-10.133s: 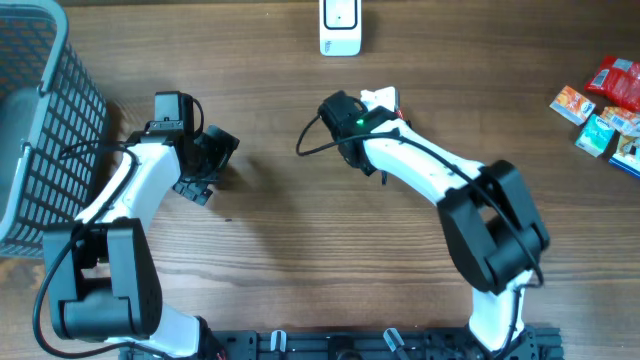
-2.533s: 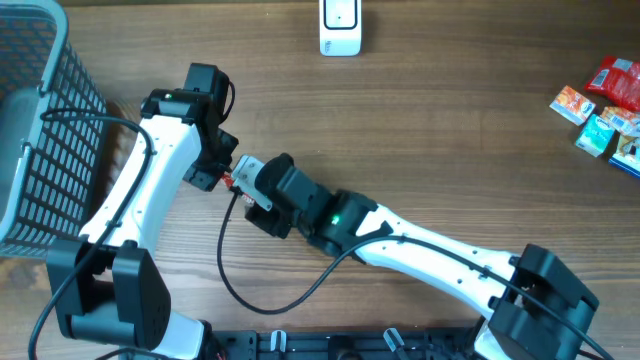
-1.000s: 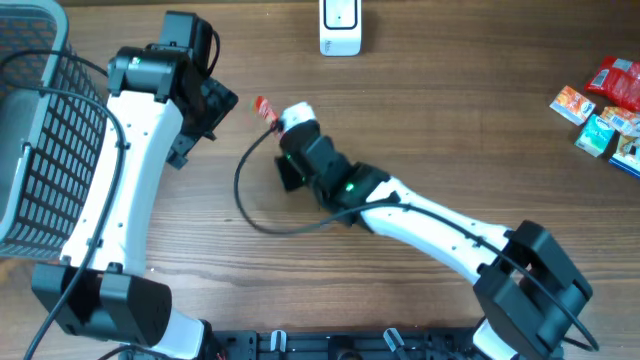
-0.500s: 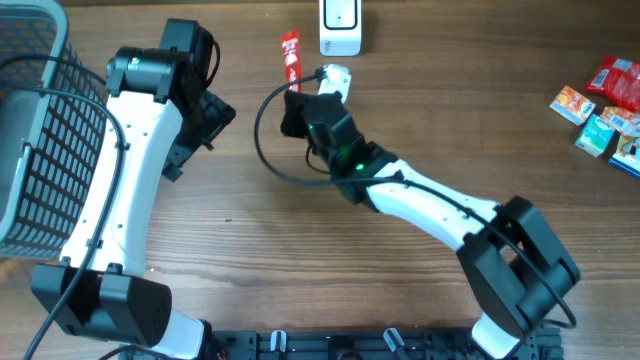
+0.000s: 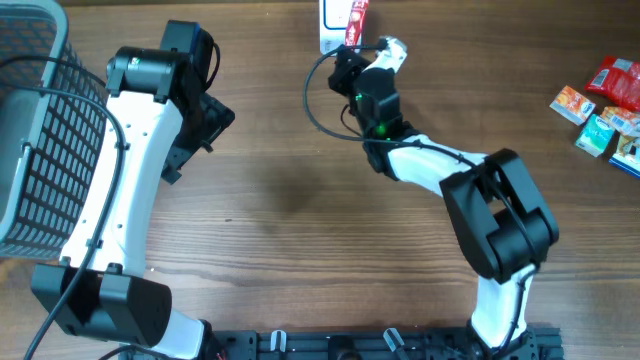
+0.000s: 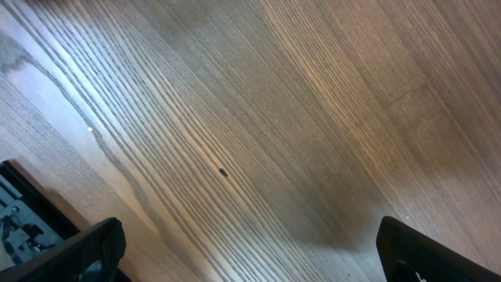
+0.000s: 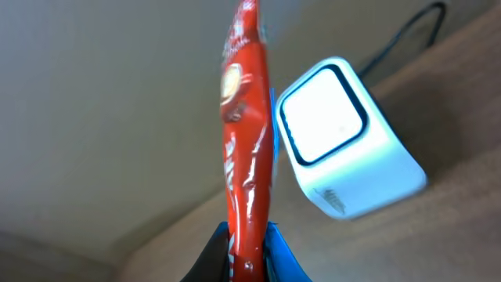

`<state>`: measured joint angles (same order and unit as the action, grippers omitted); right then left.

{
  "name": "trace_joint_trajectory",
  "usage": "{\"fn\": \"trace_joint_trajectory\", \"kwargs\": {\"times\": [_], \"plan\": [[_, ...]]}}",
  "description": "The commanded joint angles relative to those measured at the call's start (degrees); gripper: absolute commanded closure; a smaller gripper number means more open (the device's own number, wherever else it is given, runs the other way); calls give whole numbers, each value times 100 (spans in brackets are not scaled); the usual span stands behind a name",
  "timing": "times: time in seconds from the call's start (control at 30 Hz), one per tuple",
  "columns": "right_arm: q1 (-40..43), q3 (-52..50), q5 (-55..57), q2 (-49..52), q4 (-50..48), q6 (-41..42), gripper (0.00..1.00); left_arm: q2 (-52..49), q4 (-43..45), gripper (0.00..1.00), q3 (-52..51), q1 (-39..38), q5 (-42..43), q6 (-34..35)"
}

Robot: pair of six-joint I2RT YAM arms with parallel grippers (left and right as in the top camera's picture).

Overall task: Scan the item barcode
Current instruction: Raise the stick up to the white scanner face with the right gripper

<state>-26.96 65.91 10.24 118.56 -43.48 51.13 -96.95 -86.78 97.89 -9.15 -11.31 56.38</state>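
We look straight down on the wooden table (image 5: 300,230) from the overhead camera, far enough to cover the whole work area. Our left wrist camera faces bare wood at close range. Our right wrist camera looks outward, very near the red sachet (image 7: 246,141) and white scanner (image 7: 344,149), both shared with overhead.

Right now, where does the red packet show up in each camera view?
Overhead: red packet at the top edge, over the white scanner, on its right side.
Left wrist: not in it; only bare wooden table.
Right wrist: centre, upright, its bottom pinched by the right end effector.
Shared landmark: the white scanner, just right of the packet in the right wrist view.
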Motion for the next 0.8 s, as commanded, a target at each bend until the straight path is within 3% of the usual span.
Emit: {"fn": "trace_joint_trajectory", "kwargs": {"times": [0.0,0.17,0.33,0.53,0.77], "plan": [[101,656,-894,463,-133,35,96,83,-7,0,70,2,-94,-46],[96,1740,-1617,981,55,9,96,83,-7,0,70,2,-94,-46],[168,2636,-1202,1419,1008,546,96,83,-9,0,70,2,-96,-46],[326,2887,-1585,1784,1104,835,96,83,-7,0,70,2,-96,-46],[330,2887,-1567,1784,1257,398,96,83,-7,0,70,2,-96,-46]]}}
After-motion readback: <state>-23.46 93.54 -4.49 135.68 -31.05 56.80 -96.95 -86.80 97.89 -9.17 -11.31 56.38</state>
